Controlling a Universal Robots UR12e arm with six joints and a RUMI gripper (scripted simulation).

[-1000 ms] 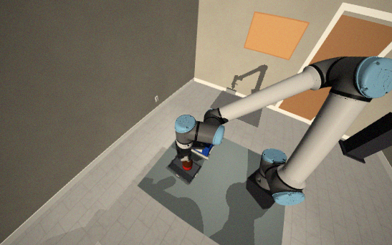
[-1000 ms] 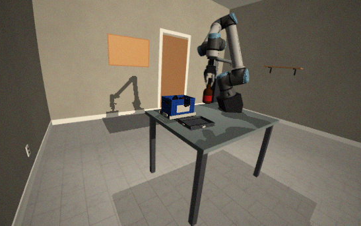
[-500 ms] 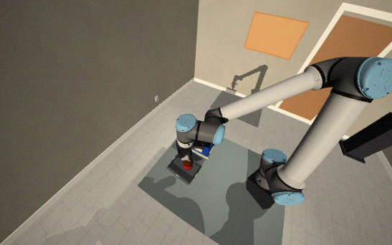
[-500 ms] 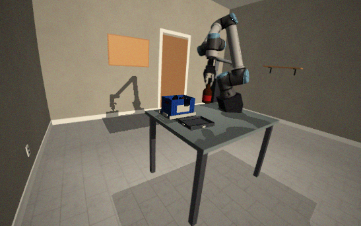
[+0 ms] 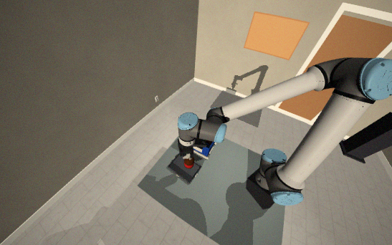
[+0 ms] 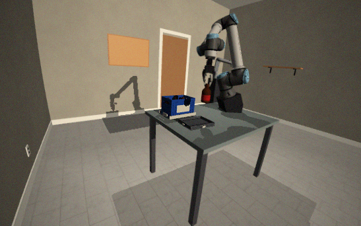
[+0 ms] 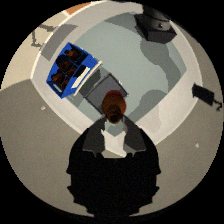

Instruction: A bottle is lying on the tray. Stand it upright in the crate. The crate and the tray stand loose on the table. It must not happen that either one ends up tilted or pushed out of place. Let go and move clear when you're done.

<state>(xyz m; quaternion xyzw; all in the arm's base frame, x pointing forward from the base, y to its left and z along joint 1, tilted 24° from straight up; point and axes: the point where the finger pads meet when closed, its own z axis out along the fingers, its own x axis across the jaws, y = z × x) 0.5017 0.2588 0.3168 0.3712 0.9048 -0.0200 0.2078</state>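
A brown bottle with a red label [image 5: 189, 165] [image 6: 206, 94] [image 7: 114, 102] hangs upright, neck up, in the air. My gripper [image 5: 188, 156] [image 6: 207, 83] [image 7: 114, 114] is shut on its neck. The dark tray [image 5: 191, 177] [image 6: 195, 123] [image 7: 100, 96] is on the table with nothing on it; the bottle hangs high above the table and overlaps the tray in the top view and the wrist view. The blue crate [image 5: 206, 150] [image 6: 167, 107] [image 7: 64, 93] stands beside the tray and holds several brown bottles. The arm partly hides the crate in the top view.
A pale strip [image 6: 182, 115] [image 7: 88, 78] runs along the crate's base on the side toward the tray. The table [image 5: 225, 168] [image 6: 240, 130] [image 7: 117, 45] also carries the robot's dark base [image 5: 261, 190] [image 6: 230, 103] [image 7: 156, 29], away from the crate and tray.
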